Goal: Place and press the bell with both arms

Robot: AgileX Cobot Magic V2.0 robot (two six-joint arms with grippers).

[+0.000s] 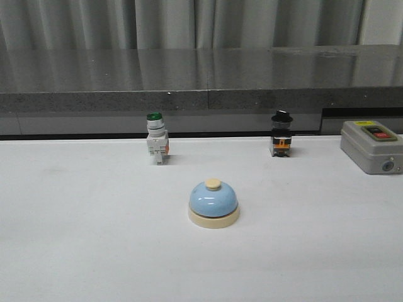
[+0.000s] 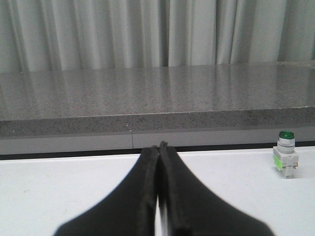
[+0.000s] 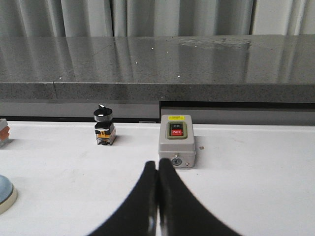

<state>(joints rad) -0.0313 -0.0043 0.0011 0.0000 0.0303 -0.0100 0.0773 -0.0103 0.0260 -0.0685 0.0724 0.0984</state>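
The light-blue bell (image 1: 213, 201) with a cream base and cream top button stands upright in the middle of the white table. Neither arm shows in the front view. In the left wrist view my left gripper (image 2: 159, 145) is shut and empty, well above the table, with the bell out of that view. In the right wrist view my right gripper (image 3: 158, 162) is shut and empty; the edge of the bell (image 3: 6, 192) shows at the far left of that view.
A green-capped white switch (image 1: 156, 138) stands behind the bell to the left, also in the left wrist view (image 2: 286, 154). A black-capped switch (image 1: 281, 133) stands to the right. A grey ON/OFF box (image 1: 373, 146) sits at the far right. A grey stone ledge (image 1: 201, 78) runs along the back.
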